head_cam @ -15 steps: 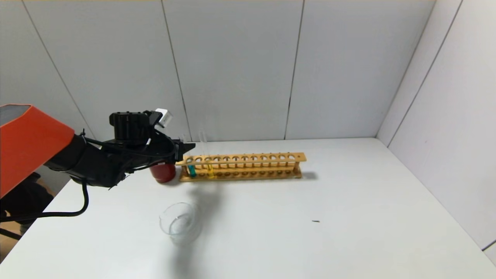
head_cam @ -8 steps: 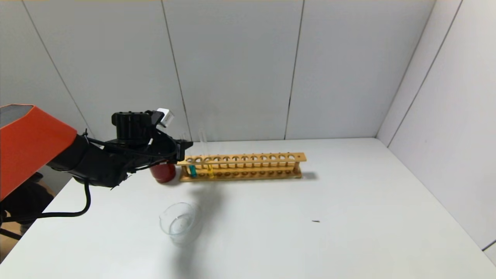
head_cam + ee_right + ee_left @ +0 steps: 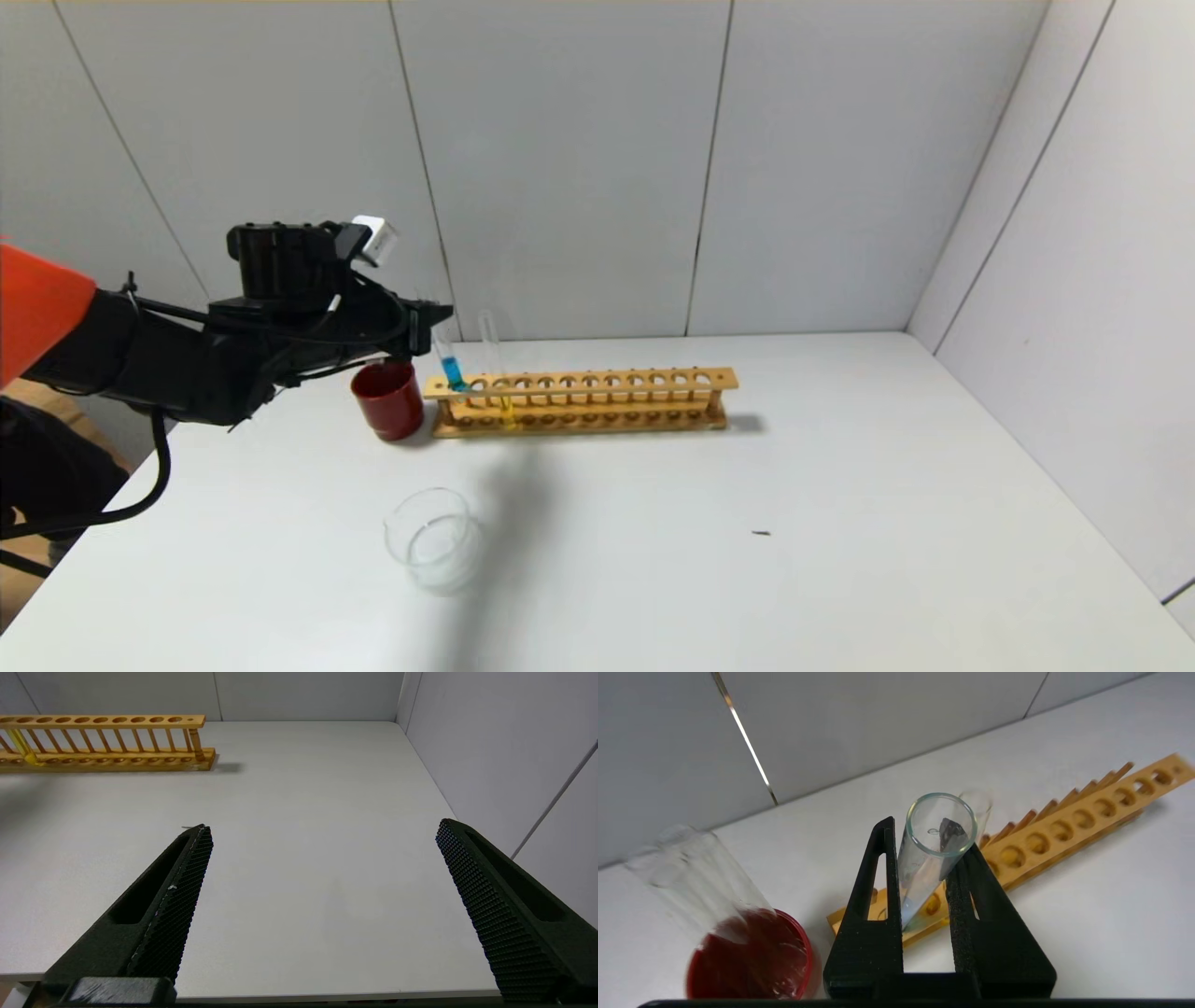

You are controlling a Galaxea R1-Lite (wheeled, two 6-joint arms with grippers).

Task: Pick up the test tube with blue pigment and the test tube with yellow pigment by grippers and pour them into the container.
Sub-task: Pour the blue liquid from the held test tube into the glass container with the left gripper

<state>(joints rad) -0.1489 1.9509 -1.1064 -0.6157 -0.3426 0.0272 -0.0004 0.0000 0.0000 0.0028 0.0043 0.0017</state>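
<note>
My left gripper (image 3: 437, 319) is shut on the test tube with blue pigment (image 3: 451, 366), gripping its upper part. The tube hangs tilted, its blue end level with the top rail at the left end of the wooden rack (image 3: 607, 383). In the left wrist view the clear tube (image 3: 924, 872) is clamped between the black fingers (image 3: 882, 877), open rim toward the camera. The test tube with yellow pigment (image 3: 493, 369) stands upright in the rack, just right of the held tube. The glass container (image 3: 434, 539) sits on the table in front, toward me. My right gripper (image 3: 324, 826) hovers open over bare table.
A dark red cup (image 3: 387, 399) stands just left of the rack, under my left gripper. The white table (image 3: 747, 560) is walled at the back and right. The rack's far end (image 3: 196, 742) lies ahead and left of the right gripper.
My left gripper closed on the blue tube and lifted it up and slightly left. Its blue end rose from the rack's base to the top rail. The red cup is now uncovered.
</note>
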